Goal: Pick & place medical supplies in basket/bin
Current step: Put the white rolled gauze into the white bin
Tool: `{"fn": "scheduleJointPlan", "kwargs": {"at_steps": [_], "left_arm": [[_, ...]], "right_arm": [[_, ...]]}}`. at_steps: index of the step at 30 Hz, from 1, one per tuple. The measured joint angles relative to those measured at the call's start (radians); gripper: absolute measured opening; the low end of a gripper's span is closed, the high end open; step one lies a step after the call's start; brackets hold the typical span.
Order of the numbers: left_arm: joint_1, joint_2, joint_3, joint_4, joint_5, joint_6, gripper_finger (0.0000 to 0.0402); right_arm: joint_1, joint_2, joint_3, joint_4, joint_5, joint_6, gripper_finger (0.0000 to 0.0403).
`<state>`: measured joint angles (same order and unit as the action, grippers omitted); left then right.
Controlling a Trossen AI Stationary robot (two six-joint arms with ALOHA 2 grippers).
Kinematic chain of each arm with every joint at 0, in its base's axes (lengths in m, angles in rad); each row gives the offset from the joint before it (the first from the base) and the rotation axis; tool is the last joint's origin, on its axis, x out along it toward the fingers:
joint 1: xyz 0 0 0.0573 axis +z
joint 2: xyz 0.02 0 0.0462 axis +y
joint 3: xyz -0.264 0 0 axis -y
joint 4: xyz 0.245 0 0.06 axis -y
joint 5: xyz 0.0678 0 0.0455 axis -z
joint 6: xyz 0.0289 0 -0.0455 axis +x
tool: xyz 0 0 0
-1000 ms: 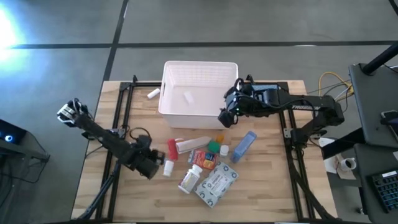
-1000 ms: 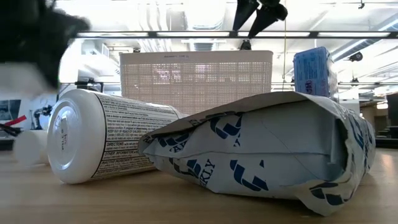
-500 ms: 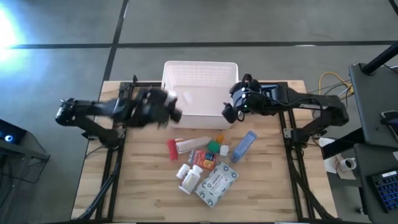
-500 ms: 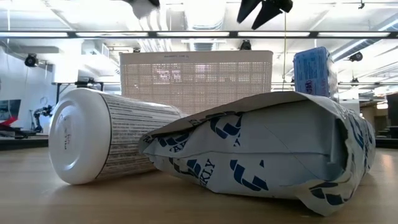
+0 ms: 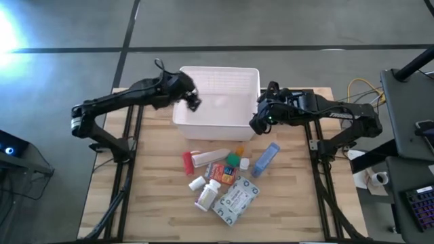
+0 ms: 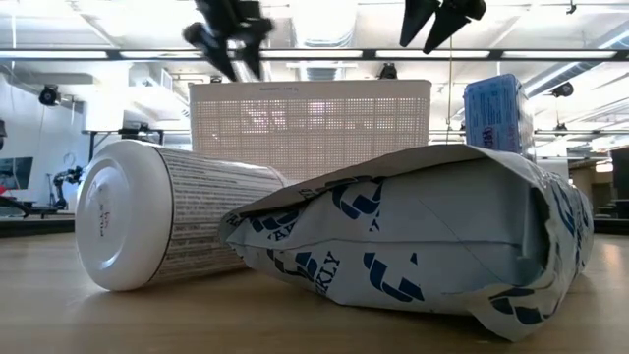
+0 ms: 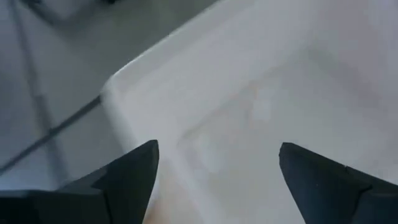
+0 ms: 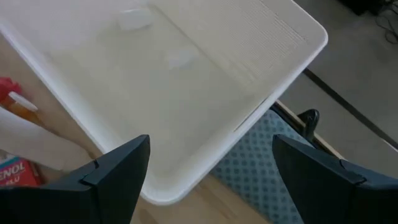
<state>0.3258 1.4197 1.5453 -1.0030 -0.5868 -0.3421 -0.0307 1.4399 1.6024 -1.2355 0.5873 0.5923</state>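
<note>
The white latticed basket [image 5: 217,70] [image 6: 310,128] stands at the table's far middle, with faint white items on its floor [image 8: 134,18]. My left gripper [image 5: 193,102] [image 7: 217,149] hovers open and empty over the basket's left edge [image 7: 143,68]. My right gripper [image 5: 256,123] [image 8: 211,146] hangs open and empty above its near right corner. The rest of the supplies lie in a heap near the middle: red-capped tube [image 5: 203,160], red-orange box [image 5: 222,173], blue-white box [image 5: 266,159], grey-white packet [image 5: 236,198] [image 6: 413,246], white bottles [image 5: 205,198] [image 6: 167,226], and green [image 5: 232,160] and orange bits.
A blue-teal textured pad [image 8: 261,162] lies right of the basket, under my right arm. Black frame rails run along the table's left [image 5: 125,169] and right [image 5: 319,176] sides. Bare wood lies left of the heap [image 5: 149,196].
My left gripper has risen from the near left of the table, beside the white bottles, and swung fast toward the far edge to the basket's left side. A small white bottle there now lies a little closer to the heap. My right gripper has drifted slightly right.
</note>
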Motion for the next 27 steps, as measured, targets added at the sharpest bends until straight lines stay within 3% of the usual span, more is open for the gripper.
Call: {"fn": "scheduleJointPlan", "kwargs": {"at_steps": [3,7,12,15,17,24,27], "left_arm": [[-0.016,-0.027,0.063,-0.275,-0.004,-0.088,0.0304],[-0.031,-0.056,0.104,-0.580,0.158,-0.347,0.0293],[-0.045,-0.144,-0.020,-0.473,0.141,-0.397,0.0280],[0.058,-0.172,-0.079,-0.461,0.072,-0.417,0.0272],[0.148,-0.198,-0.107,-0.396,0.081,-0.419,0.0266],[0.443,-0.210,-0.266,0.005,0.362,-0.271,0.0247],[0.556,-0.186,-0.351,0.097,0.450,-0.218,0.0243]], "right_arm": [[0.000,0.000,0.000,0.000,0.004,-0.011,0.0329],[-0.018,0.000,0.000,0.003,0.019,-0.017,0.0329],[-0.054,0.000,0.000,0.022,0.019,-0.054,0.0329],[-0.074,0.000,0.000,0.032,0.016,-0.089,0.0329],[-0.085,0.000,0.000,0.040,0.014,-0.103,0.0329],[-0.092,0.000,0.000,0.046,0.007,-0.112,0.0329],[-0.092,0.000,0.000,0.044,-0.006,-0.114,0.0329]]}}
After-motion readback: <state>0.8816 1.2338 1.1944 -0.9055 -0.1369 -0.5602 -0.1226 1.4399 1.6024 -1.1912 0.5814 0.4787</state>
